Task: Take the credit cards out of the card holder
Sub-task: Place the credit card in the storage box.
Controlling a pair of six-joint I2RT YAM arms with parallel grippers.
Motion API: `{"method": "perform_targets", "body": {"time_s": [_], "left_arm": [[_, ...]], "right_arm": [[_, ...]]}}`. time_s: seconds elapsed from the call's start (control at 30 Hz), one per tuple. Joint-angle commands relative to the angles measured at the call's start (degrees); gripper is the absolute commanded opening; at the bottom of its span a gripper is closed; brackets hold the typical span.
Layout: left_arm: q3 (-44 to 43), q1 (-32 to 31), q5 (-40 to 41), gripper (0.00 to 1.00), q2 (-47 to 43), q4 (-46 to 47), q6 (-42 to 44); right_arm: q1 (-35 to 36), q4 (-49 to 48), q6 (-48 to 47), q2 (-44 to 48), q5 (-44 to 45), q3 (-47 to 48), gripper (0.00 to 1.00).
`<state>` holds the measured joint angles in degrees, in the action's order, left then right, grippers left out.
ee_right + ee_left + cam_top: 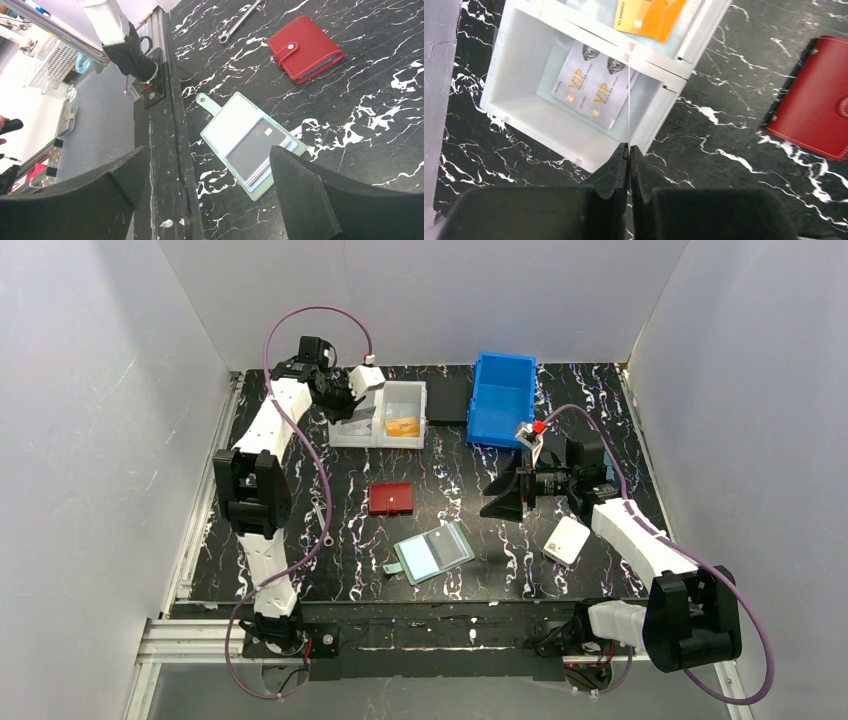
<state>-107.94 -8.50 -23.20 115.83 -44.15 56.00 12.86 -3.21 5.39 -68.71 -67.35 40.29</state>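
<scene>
Orange plastic card [649,17] already lies in the clear tray [664,70]; black card [255,147] remains in the sage-green folding holder [220,125]. My left gripper [629,150] is pinched together, my right gripper [209,150] spread apart.

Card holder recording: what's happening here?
The left claw is shut over the white divided tray, apparently pinching a thin card edge-on; two silver VIP cards and an orange card already lie inside. The green card holder lies open, a dark card still pocketed. The right claw hangs open above the table.
</scene>
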Motion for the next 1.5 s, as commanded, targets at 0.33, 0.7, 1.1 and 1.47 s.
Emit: {"method": "perform_targets", "body": {"time_s": [0.33,0.7,1.1,1.47], "left_arm": [[-4.5,4.6,-7.0,0.0,5.4,-2.2,8.1],[-7.1,4.8,-10.9,0.0,9.6,-2.8,9.4],[-7.4,4.8,-10.5,0.04,13.7,-2.6,9.5],[-1.8,4.8,-0.7,0.42,9.2,17.3,-6.9]], "right_arm": [[-1.8,-3.9,2.4,-2.4,-3.2,-0.6,0.98],[-2.5,-4.6,3.1,-3.6,-3.6,-0.7,0.98],[-2.7,-5.3,3.7,-4.0,-4.0,-0.8,0.98],[-2.9,-5.8,4.1,-4.1,-4.5,-0.9,0.99]]}}
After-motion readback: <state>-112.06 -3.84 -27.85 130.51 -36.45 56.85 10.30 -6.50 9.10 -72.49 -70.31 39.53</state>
